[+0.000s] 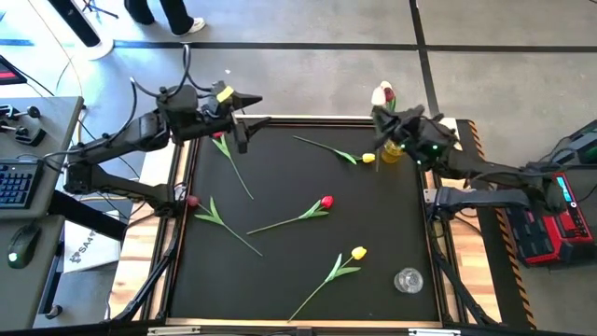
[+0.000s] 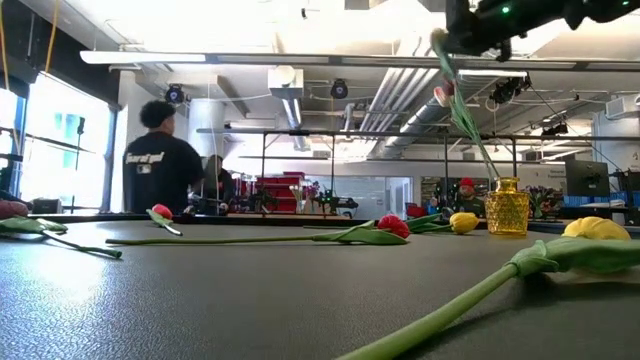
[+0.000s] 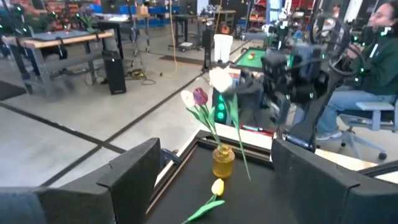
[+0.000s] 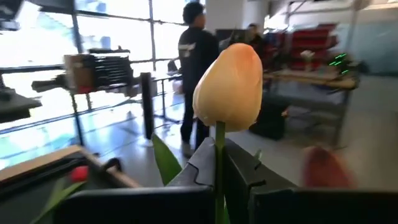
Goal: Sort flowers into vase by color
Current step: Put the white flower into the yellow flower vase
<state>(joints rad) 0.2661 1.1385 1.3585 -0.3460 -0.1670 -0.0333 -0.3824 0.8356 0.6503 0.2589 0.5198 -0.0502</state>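
Observation:
My right gripper (image 1: 385,126) hovers at the table's far right, just above the amber vase (image 1: 392,151), shut on a cream tulip (image 4: 229,78). The vase (image 3: 222,162) holds a small cream tulip and a dark red one (image 3: 200,96). My left gripper (image 1: 249,119) hangs open and empty over the far left corner. Lying flat on the black mat are two red tulips (image 1: 216,136) (image 1: 192,201) at the left, a red one (image 1: 326,201) in the middle, a yellow one (image 1: 359,253) toward the near edge and another yellow one (image 1: 368,159) beside the vase. My right gripper pinches the cream tulip's green stem (image 4: 219,155) between its two fingers, a short way below the head. The fingers reach level and lie across the stem. The tulip stands upright with its head above the fingers, and the long stem (image 3: 239,143) hangs down beside the vase.
A clear glass vase (image 1: 408,280) stands near the table's near right corner. A raised frame (image 1: 182,187) runs round the mat. A person (image 2: 160,165) stands in the room beyond the table, and another sits behind the right arm (image 3: 379,56).

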